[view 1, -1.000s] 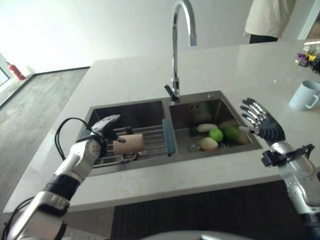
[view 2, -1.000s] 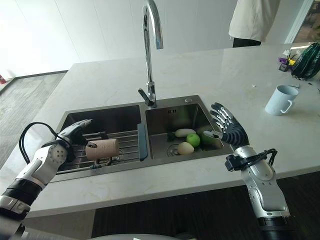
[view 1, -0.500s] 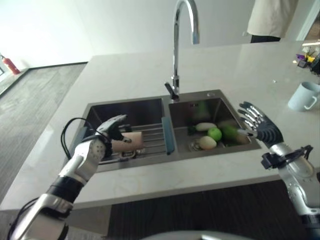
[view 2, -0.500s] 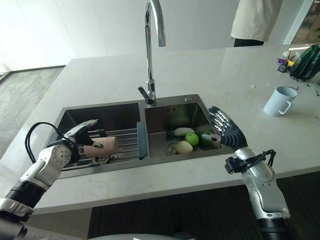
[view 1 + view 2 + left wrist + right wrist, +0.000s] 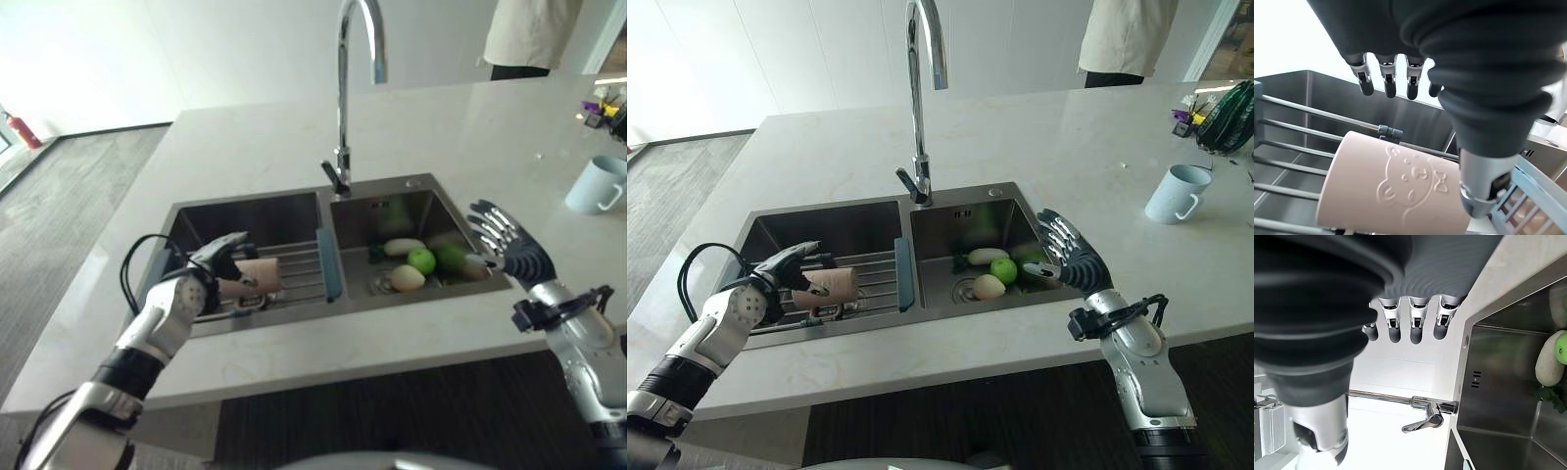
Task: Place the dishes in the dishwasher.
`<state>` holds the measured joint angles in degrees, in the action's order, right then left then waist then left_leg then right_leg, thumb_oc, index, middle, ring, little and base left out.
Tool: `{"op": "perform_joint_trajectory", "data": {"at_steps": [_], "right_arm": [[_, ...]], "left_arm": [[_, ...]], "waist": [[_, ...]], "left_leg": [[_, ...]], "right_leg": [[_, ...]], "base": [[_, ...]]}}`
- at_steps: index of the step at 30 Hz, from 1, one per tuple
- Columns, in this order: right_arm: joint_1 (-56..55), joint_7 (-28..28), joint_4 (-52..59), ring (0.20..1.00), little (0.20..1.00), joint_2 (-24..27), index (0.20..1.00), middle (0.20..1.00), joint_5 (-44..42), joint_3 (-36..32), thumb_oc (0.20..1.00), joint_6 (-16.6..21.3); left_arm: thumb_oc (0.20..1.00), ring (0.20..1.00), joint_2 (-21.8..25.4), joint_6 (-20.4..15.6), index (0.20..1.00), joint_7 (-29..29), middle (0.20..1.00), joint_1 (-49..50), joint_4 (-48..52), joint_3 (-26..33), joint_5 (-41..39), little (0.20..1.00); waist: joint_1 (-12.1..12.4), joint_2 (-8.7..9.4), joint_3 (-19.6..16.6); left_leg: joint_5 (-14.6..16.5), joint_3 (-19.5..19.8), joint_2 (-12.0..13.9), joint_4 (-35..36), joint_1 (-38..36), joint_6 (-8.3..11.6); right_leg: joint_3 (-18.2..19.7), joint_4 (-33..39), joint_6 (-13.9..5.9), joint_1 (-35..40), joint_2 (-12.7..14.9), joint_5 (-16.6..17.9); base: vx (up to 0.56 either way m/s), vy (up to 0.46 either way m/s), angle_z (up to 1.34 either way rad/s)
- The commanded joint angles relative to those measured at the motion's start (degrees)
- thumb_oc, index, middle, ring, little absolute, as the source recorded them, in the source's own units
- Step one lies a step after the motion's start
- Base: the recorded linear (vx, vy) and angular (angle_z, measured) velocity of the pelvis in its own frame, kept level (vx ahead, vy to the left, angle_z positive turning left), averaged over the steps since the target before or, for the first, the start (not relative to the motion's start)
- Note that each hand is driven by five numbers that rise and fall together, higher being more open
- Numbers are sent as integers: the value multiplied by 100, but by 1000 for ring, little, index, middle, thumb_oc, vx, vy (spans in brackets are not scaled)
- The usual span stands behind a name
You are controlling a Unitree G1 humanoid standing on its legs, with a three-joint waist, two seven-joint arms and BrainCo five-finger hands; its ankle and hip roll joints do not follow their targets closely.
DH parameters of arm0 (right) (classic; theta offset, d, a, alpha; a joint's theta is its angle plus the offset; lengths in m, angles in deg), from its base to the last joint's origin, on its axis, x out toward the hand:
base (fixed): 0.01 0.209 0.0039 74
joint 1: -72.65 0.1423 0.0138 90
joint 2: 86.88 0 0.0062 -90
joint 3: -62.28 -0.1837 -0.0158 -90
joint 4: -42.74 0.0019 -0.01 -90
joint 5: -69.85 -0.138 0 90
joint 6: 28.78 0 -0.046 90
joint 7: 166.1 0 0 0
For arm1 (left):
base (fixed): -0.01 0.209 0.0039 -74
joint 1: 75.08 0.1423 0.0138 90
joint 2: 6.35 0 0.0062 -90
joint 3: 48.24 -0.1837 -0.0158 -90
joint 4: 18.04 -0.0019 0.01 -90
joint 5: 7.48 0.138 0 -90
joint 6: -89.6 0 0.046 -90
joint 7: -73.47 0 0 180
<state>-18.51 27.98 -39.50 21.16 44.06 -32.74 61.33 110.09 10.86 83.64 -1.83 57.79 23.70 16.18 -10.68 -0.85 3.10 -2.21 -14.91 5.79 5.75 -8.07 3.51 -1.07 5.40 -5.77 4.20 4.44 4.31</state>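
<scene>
Left wrist view: left hand [image 5: 1476, 147], fingers spread, poised over pink cup [image 5: 1391, 188] lying sideways on sink rack [image 5: 294, 274], seemingly pre-grasp; right hand [image 5: 1073, 262] open, clear.

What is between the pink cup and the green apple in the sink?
A blue rack edge and the steel divider between the basins lie between the pink cup and the green apple, seen in both eye views.

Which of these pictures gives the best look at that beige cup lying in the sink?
The left wrist view: the beige cup lies close up on the rack, its bear pattern clear. Both eye views show it small, beside the left hand.
</scene>
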Motion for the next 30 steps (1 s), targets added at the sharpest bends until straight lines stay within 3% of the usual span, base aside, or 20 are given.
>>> {"op": "perform_joint_trajectory", "data": {"at_steps": [1,8,18,30], "right_arm": [[276,-11,254,1000,1000,223,1000,1000,28,-255,1000,148],[255,30,278,1000,1000,217,1000,1000,63,-269,1000,143],[274,102,246,1000,1000,294,1000,1000,10,-238,1000,113],[225,194,276,1000,1000,294,1000,1000,32,-272,1000,82]], "left_arm": [[1000,1000,128,-18,1000,-23,1000,-378,-252,36,143,1000],[1000,1000,55,53,1000,-56,1000,-345,-495,-33,154,1000],[1000,1000,-11,-151,1000,-308,1000,-463,-1303,-145,388,1000],[1000,1000,-79,-228,1000,-512,1000,-556,-1493,-122,409,1000]], "waist": [[-38,-57,87],[-67,-43,94],[-172,-47,95],[-247,-37,87]], "left_leg": [[489,94,-142,-75,-138,-161],[489,53,-134,-75,-166,-162],[488,-49,-133,-75,-203,-164],[498,-112,-140,-75,-242,-172]], "right_leg": [[-252,-40,-202,179,-147,-377],[-236,-40,-206,195,-154,-381],[-154,-40,-204,199,-170,-378],[-93,-40,-199,212,-187,-380]], "base": [[0,0,0],[0,0,0],[23,2,0],[16,3,-2]]}}
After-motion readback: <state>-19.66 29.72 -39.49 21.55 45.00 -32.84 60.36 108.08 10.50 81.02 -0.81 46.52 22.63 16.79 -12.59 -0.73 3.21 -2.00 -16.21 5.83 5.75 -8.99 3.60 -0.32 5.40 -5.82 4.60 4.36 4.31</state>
